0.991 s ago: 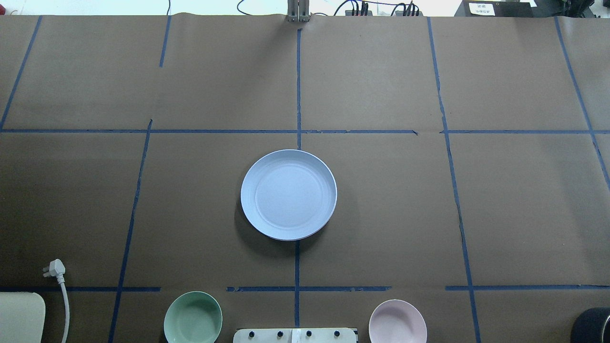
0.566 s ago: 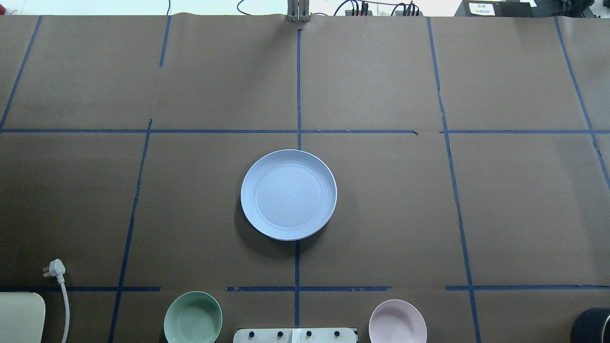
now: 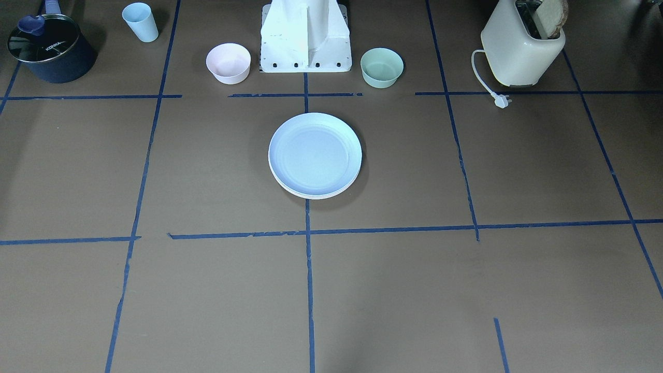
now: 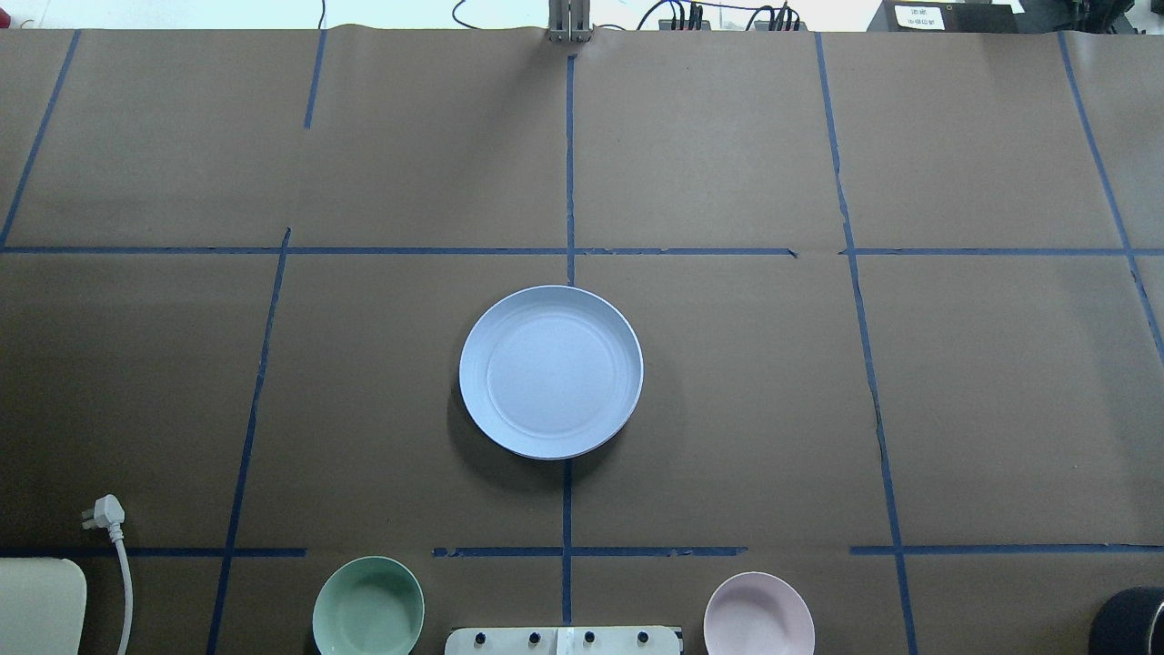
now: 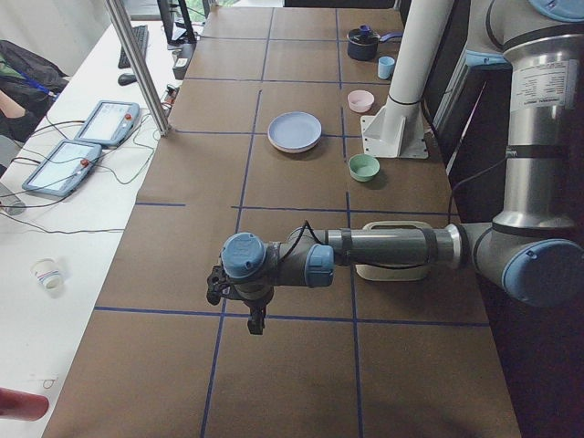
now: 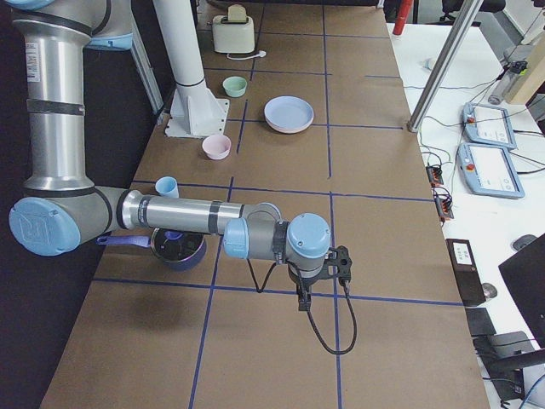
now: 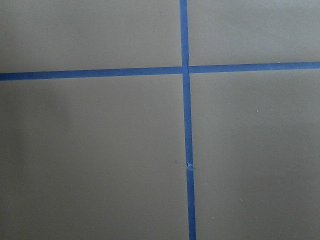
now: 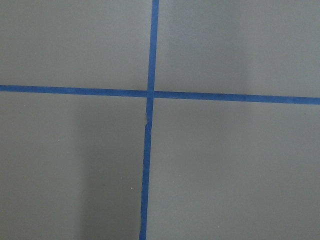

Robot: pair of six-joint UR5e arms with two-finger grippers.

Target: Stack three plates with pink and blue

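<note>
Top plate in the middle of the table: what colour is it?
The top plate is pale blue, clearest in the overhead exterior view.

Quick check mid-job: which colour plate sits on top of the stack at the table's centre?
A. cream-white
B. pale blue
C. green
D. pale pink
B: the pale blue plate lies face up at the centre, and the front-facing view shows the paler rims of the other plates under its near edge.

Blue plate (image 4: 550, 371) hides the lower plates (image 3: 313, 197) from overhead; front view shows only thin pale rims, colours and count unclear. Green bowl (image 4: 368, 608), pink bowl (image 4: 758, 615), toaster (image 4: 41, 605) and pot (image 4: 1128, 620) are cut by the overhead's bottom edge. Left gripper (image 5: 255, 319) and right gripper (image 6: 303, 300) are small and side-on; both open.
</note>
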